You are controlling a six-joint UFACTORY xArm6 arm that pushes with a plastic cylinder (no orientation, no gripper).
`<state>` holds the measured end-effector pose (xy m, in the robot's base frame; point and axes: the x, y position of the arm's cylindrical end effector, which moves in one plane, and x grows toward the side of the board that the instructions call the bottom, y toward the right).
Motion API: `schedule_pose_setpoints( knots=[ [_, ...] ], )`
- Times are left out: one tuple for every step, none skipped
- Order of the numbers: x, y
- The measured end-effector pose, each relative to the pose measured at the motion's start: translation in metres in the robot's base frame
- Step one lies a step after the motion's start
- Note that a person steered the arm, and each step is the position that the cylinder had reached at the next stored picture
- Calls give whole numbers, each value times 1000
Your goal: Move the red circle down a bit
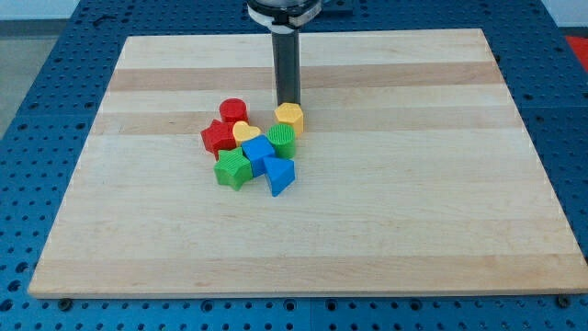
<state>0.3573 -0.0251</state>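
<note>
The red circle point(232, 110) sits at the upper left of a tight cluster of blocks near the board's middle. Touching it below are a red star point(218, 137) and a yellow heart point(245, 131). My tip point(288, 102) stands at the top edge of the yellow hexagon point(289, 117), to the right of the red circle and apart from it. A green circle point(283, 141), a blue cube point(258, 151), a green star point(233, 169) and a blue triangular block point(279, 175) fill the cluster's lower part.
The wooden board point(413, 202) lies on a blue perforated table point(37, 83). The arm's dark rod point(288, 64) comes down from the view's top.
</note>
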Motion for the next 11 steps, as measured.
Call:
schedule_pose_setpoints(
  knots=[
    [1,0],
    [-6,-18],
    [-23,-60],
    [-21,-100],
    [-2,-124],
    [-1,-123],
    [-1,-105],
    [-1,-99],
    [3,-98],
    [4,-93],
    [4,-103]
  ],
)
